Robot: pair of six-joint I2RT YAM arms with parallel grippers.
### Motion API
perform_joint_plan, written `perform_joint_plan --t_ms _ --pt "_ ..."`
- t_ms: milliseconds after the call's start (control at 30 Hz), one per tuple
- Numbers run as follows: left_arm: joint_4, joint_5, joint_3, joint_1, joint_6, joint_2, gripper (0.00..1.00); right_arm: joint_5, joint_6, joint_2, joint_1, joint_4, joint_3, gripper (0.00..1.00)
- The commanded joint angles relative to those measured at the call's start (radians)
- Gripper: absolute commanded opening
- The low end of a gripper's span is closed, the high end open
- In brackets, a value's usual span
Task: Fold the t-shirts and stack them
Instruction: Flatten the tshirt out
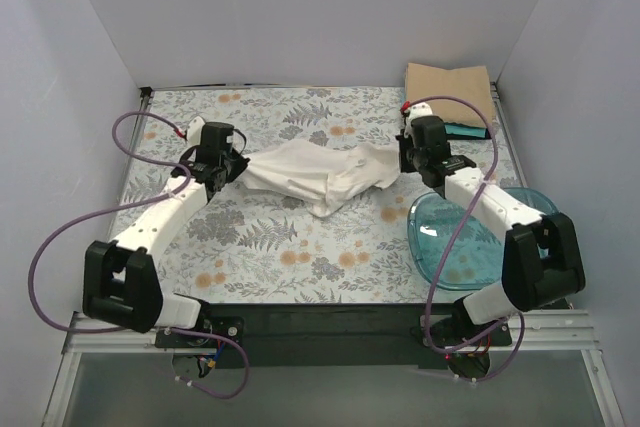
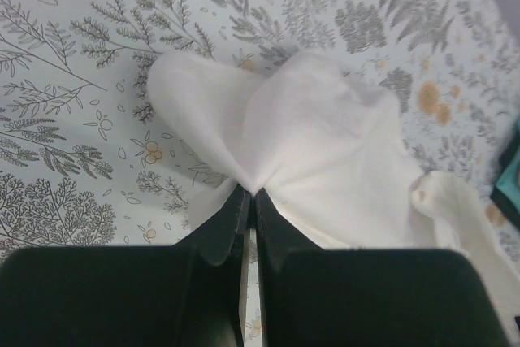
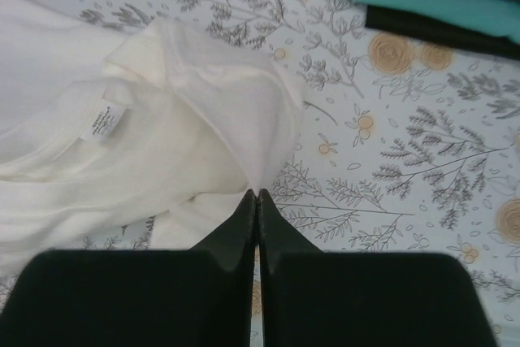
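- Off-white t-shirt (image 1: 320,175): one item, unfolded and bunched. It lies across the middle of the table cover (image 1: 280,247), strung between the two arms, with a loose fold sagging towards the near edge.
- Left gripper (image 2: 250,194): fingers clenched together on the shirt's left end. The cloth fans out in soft folds from the pinch point, and the pinched end looks lifted a little above the cover.
- Right gripper (image 3: 257,194): fingers pressed tight on the shirt's right end, cloth gathered to a point between the tips. A small white label (image 3: 103,121) shows on the shirt to the left of the pinch.
- Tan shirt (image 1: 448,82): folded into a rectangle, uppermost in a stack at the far right corner of the table, apart from the off-white shirt.
- Teal shirt (image 3: 439,2): folded, directly under the tan one, its edge showing.
- Black shirt (image 3: 439,32): folded, lowest in the stack, only an edge visible.
- Blue tub (image 1: 470,237): clear plastic, on the right side of the table nearer the arm bases, partly under the right arm. It looks empty.
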Motion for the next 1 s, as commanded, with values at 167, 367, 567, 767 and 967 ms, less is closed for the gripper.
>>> perform_joint_plan --t_ms 167,367,567,767,967 --pt "-0.078 -0.143 0.068 0.009 -0.027 -0.317 0.00 0.106 -0.083 -0.303 -0.003 0.036 0.083 0.01" --pt "-0.120 -0.212 0.117 0.010 -0.060 -0.576 0.00 0.169 -0.089 -0.490 -0.003 0.036 0.078 0.01" --pt "-0.158 -0.275 0.188 0.010 -0.038 -0.756 0.00 0.177 -0.135 -0.655 -0.003 0.035 0.084 0.01" --pt "-0.209 -0.233 0.361 0.010 0.003 -0.788 0.00 0.093 -0.134 -0.754 -0.005 0.024 0.164 0.01" --pt "-0.232 -0.240 0.493 0.010 0.043 -0.840 0.00 0.057 -0.143 -0.853 -0.005 0.018 0.242 0.01"
